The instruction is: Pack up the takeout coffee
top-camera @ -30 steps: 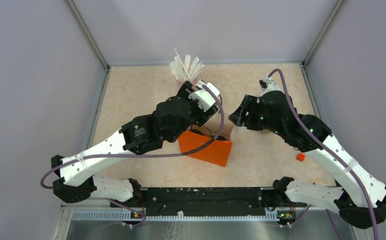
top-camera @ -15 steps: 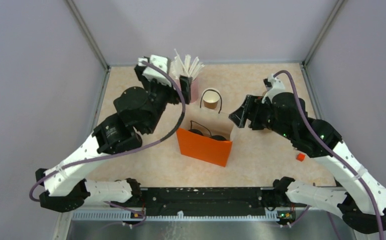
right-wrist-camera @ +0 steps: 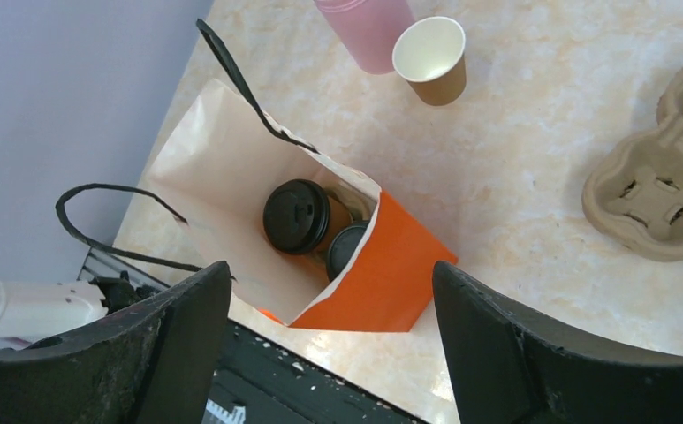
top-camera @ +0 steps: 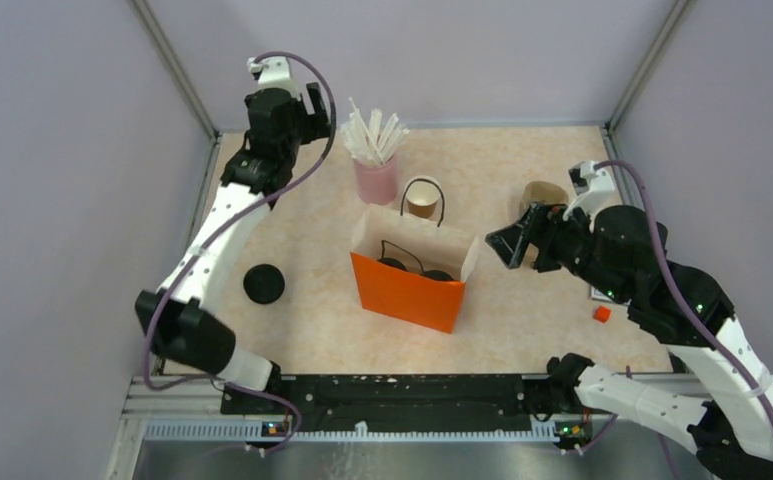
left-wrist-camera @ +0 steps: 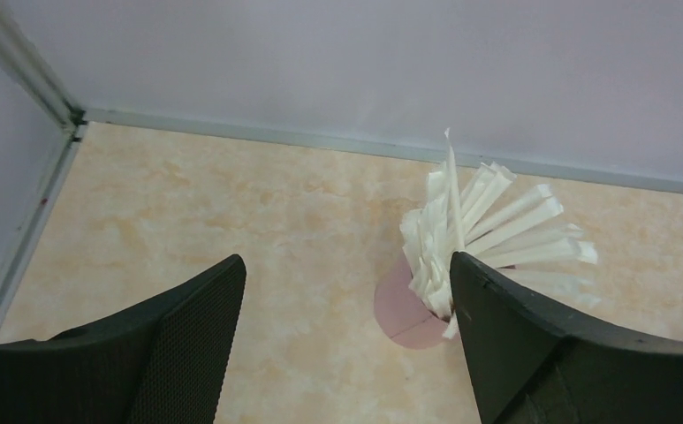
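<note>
Now two black-lidded coffee cups (right-wrist-camera: 296,216) sit inside the orange bag (right-wrist-camera: 390,274).

Pink cup (top-camera: 376,182) of white straws (top-camera: 372,133) upright at table (top-camera: 307,330) back, left of centre. Orange bag (top-camera: 407,296) stands open mid-table, black handles loose. Tan pulp carrier (right-wrist-camera: 664,190) lies right of bag, apart from it; small orange block (top-camera: 602,314) near right edge

1. Top view looks down on the whole bench (top-camera: 522,330).
2. Left wrist faces the far wall (left-wrist-camera: 364,62), near the straws (left-wrist-camera: 488,221).
3. Right wrist looks down into the bag (right-wrist-camera: 390,274), which top shares.
</note>
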You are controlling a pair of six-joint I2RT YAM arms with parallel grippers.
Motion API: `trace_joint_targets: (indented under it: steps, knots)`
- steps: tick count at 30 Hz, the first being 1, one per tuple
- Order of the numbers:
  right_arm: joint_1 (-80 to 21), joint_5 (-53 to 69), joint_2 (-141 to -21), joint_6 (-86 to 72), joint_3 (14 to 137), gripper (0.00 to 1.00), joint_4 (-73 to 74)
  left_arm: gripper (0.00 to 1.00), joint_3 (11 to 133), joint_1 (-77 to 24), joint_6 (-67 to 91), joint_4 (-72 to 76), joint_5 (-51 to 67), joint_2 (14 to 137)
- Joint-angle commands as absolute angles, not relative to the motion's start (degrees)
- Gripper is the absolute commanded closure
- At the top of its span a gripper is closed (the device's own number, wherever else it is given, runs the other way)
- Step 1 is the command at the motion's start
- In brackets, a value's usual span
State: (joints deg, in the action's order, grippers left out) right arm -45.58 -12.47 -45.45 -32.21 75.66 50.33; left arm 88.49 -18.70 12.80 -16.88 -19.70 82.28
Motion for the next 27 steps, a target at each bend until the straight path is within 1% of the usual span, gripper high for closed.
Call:
trace_joint_targets:
  steps: [1, 5, 8, 10, 13, 16, 20, 23, 27]
  knots:
    - [-45.4, -14.0, -44.0, -30.8, 78.5, 0.18, 55.2, 0.12, 94.0, -14.3, 17.3, -6.0, -6.5, 92.9]
    - [-45.4, -14.8, -42.3, -32.1, 78.6, 0.18, 58.2, 0.15, 102.0, -13.5, 17.9, -2.8, 1.7, 103.6]
    - [-45.4, -16.0, -42.1, -33.0, 79.9, 0.19, 59.6, 0.15, 108.5, -13.2, 19.6, -2.9, 3.5, 110.0]
    - [-45.5, -16.7, -42.1, -33.4, 80.2, 0.19, 60.0, 0.17, 110.4, -12.7, 22.0, -0.9, 4.1, 112.8]
    - [-45.4, -17.6, -42.1, -33.7, 80.3, 0.2, 59.9, 0.23, 114.6, -12.0, 25.3, 1.0, 6.5, 117.0]
    - [-45.5, -18.1, -42.0, -34.0, 80.0, 0.2, 59.5, 0.28, 119.7, -11.9, 25.9, -1.5, 7.7, 120.7]
    - [-45.5, -19.0, -42.0, -33.8, 79.3, 0.2, 58.4, 0.33, 121.0, -11.6, 25.5, -2.7, 8.1, 121.5]
    - [-45.4, -19.2, -42.0, -33.9, 78.6, 0.2, 57.6, 0.31, 120.7, -11.6, 24.3, -4.9, 7.2, 120.5]
    - [-45.4, -19.3, -41.9, -33.8, 77.9, 0.2, 56.6, 0.32, 118.5, -11.6, 23.6, -5.4, 8.6, 119.3]
